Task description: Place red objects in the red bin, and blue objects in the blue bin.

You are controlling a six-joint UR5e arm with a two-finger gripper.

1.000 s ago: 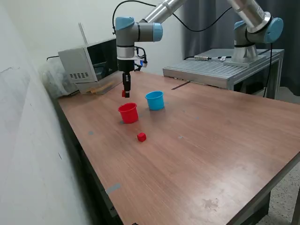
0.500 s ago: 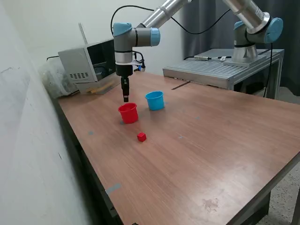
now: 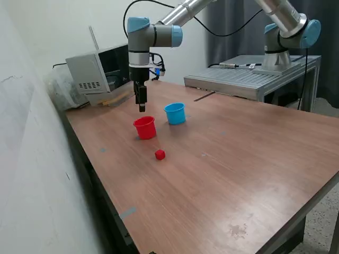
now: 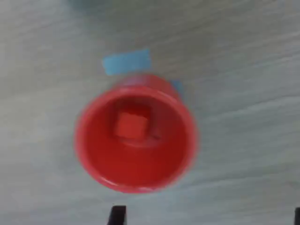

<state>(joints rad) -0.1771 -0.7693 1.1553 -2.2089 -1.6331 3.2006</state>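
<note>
Red cube lies loose on the worktop in the exterior view, in front of the red cup with the blue cup just beside it toward the exterior view's right; the claw hangs above the red cup with nothing visibly in it, and since whether its fingers are apart is unclear here, I judge it should rise clear of the rim before heading for that cube. From the wrist view, the red cup holds one red cube on its floor, and the two dark fingertips at the frame edge stand wide apart, gripping nothing; the blue cup's contents cannot be seen in either view.
</note>
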